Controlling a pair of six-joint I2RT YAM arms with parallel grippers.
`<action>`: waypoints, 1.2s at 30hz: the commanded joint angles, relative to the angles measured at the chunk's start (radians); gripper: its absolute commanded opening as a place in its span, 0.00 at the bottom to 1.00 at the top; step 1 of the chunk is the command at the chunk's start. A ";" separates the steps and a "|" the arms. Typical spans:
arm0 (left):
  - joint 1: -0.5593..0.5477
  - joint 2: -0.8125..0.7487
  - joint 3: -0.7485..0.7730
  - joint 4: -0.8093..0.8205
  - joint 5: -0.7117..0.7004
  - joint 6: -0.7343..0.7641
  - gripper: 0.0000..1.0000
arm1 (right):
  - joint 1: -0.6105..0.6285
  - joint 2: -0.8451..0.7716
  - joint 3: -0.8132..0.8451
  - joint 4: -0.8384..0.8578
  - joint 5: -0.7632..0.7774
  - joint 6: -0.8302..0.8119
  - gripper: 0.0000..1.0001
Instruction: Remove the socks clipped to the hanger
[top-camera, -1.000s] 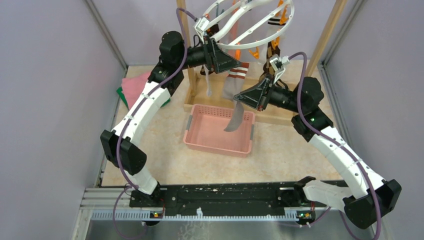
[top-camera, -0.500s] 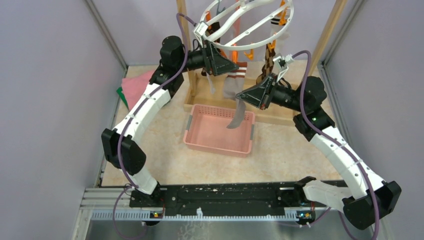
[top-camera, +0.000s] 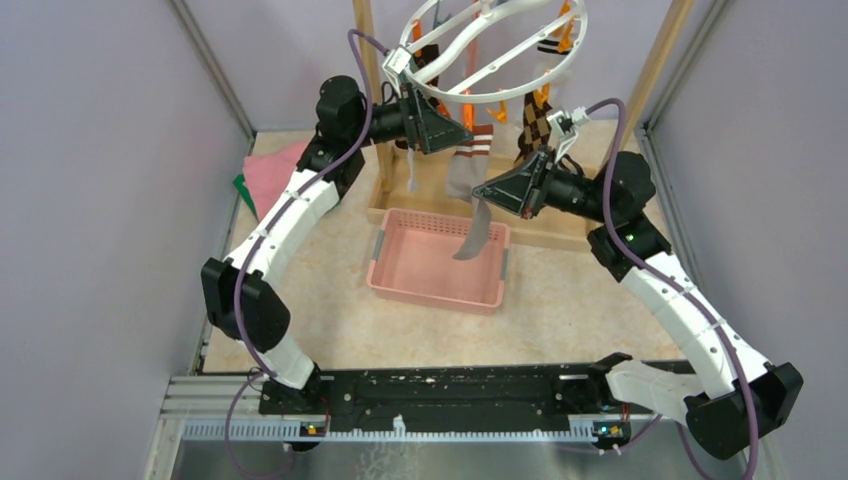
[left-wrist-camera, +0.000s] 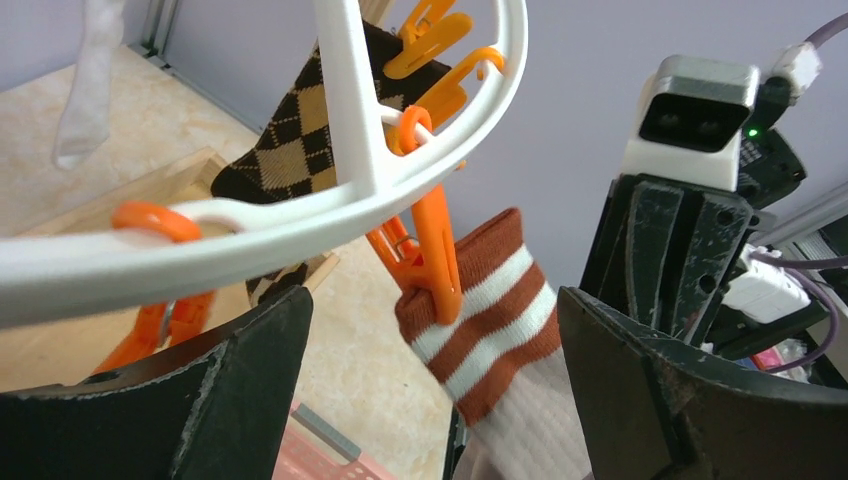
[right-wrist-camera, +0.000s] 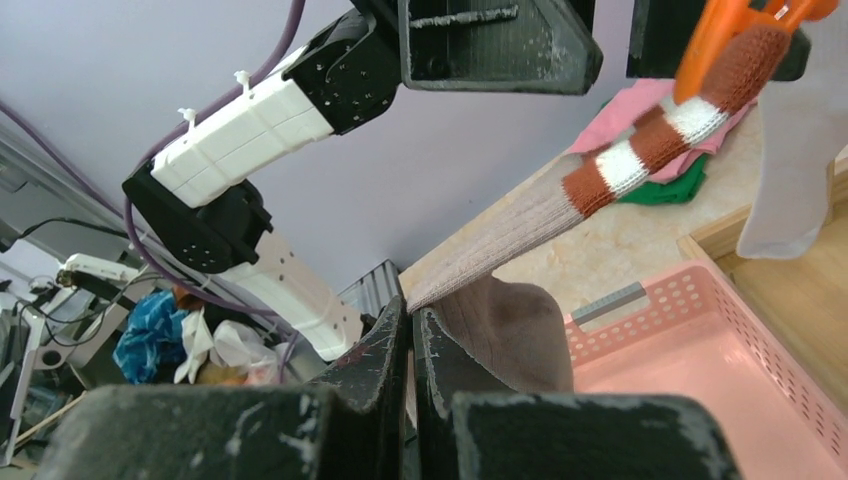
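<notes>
From above, the white plastic ring hanger (top-camera: 500, 96) sits upper middle, with my left claw (top-camera: 458, 128) spread wide and empty just under its rim. My right claw (top-camera: 482, 192) is pinched tight on a limp grey sock (top-camera: 470, 238), whose toe dangles over the perforated pink basket (top-camera: 432, 288) on the desk (top-camera: 330, 330). My left wrist view adds a glossy orange clip (left-wrist-camera: 438, 245) biting the ribbed rust-and-white striped cuff (left-wrist-camera: 490, 315), with a knitted argyle sock (left-wrist-camera: 285, 150) upper left. Only my right wrist view shows the ribbed leg stretched straight from the cuff to my closed fingertips (right-wrist-camera: 385, 340).
</notes>
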 joint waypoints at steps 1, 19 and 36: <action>0.018 -0.076 -0.058 -0.009 0.007 0.040 0.99 | -0.015 -0.027 0.086 -0.010 -0.037 -0.025 0.00; 0.001 -0.103 -0.010 -0.034 -0.018 0.113 0.99 | -0.026 0.001 0.040 0.091 -0.084 0.061 0.00; 0.003 -0.335 -0.243 -0.075 -0.087 0.215 0.99 | -0.027 0.154 0.060 0.193 -0.139 0.133 0.00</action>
